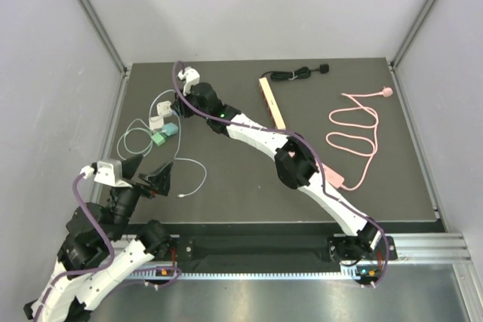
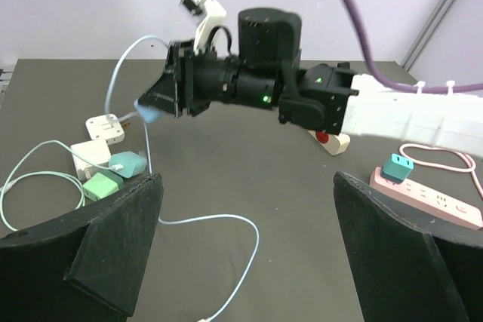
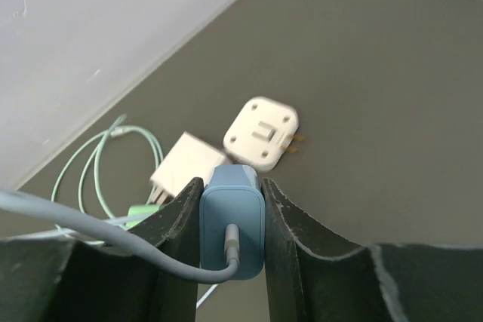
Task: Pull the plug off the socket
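Tabletop carries 2 power strips; right fingers pinch 1 plug.

A dark grey table fills the middle. Behind it stands a plain, pale back wall, and a left wall and right wall of the same lilac-grey close its sides. A left post and a right post, both metal, rise from the table's far corners. A black rail runs along its near edge, and a brushed metal sheet lies nearer still. The light is soft and even.
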Robot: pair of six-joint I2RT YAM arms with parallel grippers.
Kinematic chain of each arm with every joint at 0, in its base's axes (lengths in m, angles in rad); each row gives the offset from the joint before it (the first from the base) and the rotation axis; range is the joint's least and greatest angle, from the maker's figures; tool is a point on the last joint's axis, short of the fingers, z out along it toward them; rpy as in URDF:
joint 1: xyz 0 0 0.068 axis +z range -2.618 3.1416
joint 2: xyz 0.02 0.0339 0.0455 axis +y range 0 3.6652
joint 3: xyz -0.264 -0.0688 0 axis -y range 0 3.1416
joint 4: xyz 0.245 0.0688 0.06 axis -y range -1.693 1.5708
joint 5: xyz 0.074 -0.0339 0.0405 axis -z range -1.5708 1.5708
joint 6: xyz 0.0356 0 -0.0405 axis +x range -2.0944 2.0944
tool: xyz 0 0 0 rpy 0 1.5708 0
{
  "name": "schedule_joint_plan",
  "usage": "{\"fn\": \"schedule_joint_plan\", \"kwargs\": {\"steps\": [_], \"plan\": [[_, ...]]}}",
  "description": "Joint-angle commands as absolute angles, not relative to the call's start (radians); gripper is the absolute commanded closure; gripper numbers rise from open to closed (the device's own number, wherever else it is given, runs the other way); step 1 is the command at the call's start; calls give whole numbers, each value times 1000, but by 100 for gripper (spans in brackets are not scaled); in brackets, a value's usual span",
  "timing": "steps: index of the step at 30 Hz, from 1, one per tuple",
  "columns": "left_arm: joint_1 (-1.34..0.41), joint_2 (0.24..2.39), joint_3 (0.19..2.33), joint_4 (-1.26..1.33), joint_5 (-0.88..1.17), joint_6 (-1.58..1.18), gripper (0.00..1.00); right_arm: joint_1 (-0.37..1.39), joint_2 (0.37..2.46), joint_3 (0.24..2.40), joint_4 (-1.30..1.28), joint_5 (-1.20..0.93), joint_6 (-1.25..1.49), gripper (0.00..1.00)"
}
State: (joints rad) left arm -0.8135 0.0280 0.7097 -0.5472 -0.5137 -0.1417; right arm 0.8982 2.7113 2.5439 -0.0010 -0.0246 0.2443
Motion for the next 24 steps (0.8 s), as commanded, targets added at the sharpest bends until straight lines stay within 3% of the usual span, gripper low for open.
{"fn": "schedule_joint_plan", "kwargs": {"steps": [1,14,20,24], "plan": [[-813,20,712,-542,-508,-152,1,933,2723,2545,43,-54,345,90],[-815,18,715,-548,-512,-153,1,956,2790,2507,43,-84,407,69],[-813,20,713,-548,-514,-169,1,953,2770,2505,31,-90,351,49],[-815,20,710,-551,-503,-199,1,943,2717,2481,20,-120,276,29]]}}
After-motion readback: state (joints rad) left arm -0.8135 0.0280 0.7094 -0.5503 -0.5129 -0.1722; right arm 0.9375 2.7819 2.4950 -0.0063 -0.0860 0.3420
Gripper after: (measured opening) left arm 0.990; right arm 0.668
